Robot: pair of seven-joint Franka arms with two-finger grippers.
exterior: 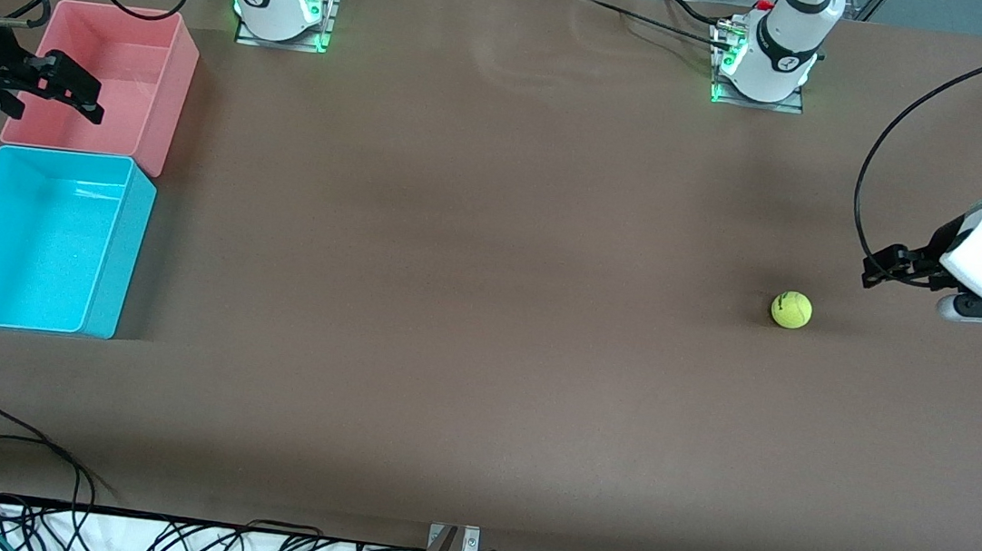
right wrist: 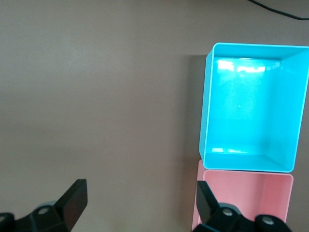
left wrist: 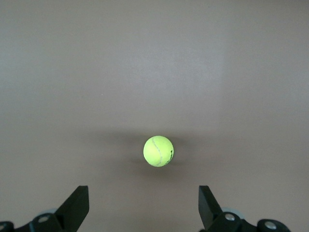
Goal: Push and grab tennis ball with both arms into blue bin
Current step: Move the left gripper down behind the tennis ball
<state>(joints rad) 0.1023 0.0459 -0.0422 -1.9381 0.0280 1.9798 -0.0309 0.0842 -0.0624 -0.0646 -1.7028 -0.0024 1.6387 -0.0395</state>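
From the front camera we see the tennis ball point(exterior: 791, 309) lying alone on the brown table point(exterior: 469, 310), toward the left arm's end. The blue bin point(exterior: 113, 272) sits well apart from the ball, at the right arm's end, and the pink bin point(exterior: 173, 87) touches it on the side farther from the camera. The left gripper point(exterior: 877, 266) hangs near the ball, not touching it. The right gripper point(exterior: 72, 90) hangs over the pink bin, far from the ball.

In the left wrist view we see the ball point(left wrist: 158, 151) resting on the bare table just ahead of the left gripper point(left wrist: 144, 205), whose fingers point(left wrist: 77, 205) stand wide apart with nothing between them.

In the right wrist view we look down on the blue bin point(right wrist: 207, 106) with the pink bin point(right wrist: 241, 176) against it; no ball shows here. The right gripper point(right wrist: 140, 205) also has its fingers point(right wrist: 75, 200) spread apart, holding nothing.
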